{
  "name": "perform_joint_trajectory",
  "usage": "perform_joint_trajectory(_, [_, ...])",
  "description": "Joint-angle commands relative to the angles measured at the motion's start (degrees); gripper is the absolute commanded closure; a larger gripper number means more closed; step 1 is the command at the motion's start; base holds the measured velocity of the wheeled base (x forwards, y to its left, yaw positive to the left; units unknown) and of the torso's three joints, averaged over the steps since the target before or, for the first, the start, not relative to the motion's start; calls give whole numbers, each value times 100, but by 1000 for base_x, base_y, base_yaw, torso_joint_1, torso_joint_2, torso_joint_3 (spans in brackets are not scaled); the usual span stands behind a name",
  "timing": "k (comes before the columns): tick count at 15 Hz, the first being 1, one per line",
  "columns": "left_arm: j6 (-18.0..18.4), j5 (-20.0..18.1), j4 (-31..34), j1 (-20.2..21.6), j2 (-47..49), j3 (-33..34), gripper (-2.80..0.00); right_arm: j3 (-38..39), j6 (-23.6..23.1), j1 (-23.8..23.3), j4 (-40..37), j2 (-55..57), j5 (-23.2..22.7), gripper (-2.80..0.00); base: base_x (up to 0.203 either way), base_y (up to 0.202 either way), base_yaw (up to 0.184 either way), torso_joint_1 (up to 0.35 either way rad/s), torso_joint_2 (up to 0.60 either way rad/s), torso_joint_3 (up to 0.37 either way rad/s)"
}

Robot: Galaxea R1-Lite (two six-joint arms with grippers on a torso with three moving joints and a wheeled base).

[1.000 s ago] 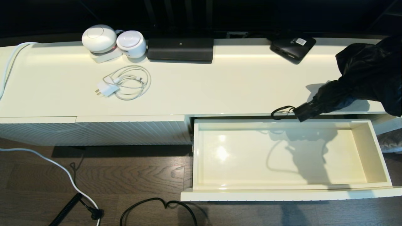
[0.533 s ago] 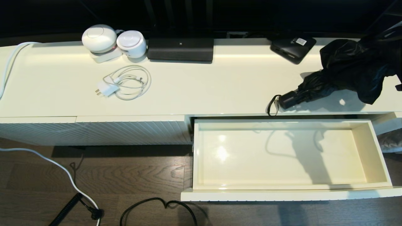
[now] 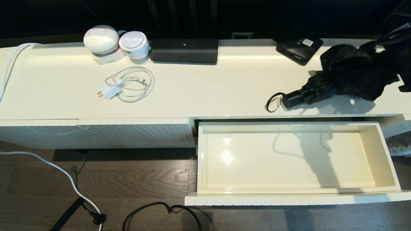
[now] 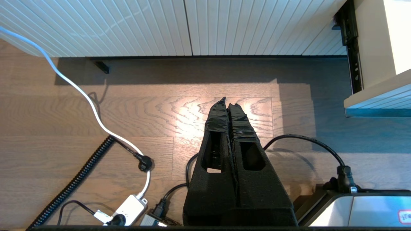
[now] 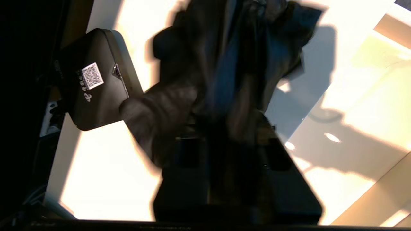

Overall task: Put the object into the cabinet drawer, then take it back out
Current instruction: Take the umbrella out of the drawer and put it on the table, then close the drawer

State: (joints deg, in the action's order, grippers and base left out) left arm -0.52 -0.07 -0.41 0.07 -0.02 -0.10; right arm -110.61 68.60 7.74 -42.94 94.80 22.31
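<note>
Black fabric of one umbrella [image 3: 350, 72] hides the right tool [image 5: 224, 134] (grip unreadable); it lies on the counter [image 3: 208, 89] behind one open drawer [image 3: 385, 160]. Left tool [image 4: 228, 107], pressed together, hangs above the floor.

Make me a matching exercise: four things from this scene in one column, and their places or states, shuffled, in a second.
Things:
1. umbrella
2. cabinet drawer
3. left gripper
4. white charger cable

Places or states:
A. coiled on the cabinet top's left part
B. pulled open, nothing inside
C. shut, over the wooden floor
D. lying on the cabinet top behind the drawer

Pairs: 1-D, 2-B, 3-C, 4-A
</note>
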Motion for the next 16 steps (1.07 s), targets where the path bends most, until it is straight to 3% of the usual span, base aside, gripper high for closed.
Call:
perform_joint_trajectory(1, [-1,-1,-2,1,-6,1,0,21,40,8,-31,65,94,-280,0,0,0,0,0,0])
perform_joint_trajectory(5, [-1,-1,-2,1,-6,1,0,38,-27,16,-91,-101,194,-280,0,0,0,0,0,0])
perform_joint_trajectory(7, [-1,-1,-2,1,-15,1,0,246,-462,9,-98,-345,168,-280,0,0,0,0,0,0])
perform_joint_trajectory(11, [-1,-1,-2,1,-7,1,0,1114,-1846,105,-29,-933,59,-280,0,0,0,0,0,0])
perform_joint_trajectory(16, [-1,-1,-2,1,-6,1,0,2733,-4181,430,63,-2048,-3,-280,0,0,0,0,0,0])
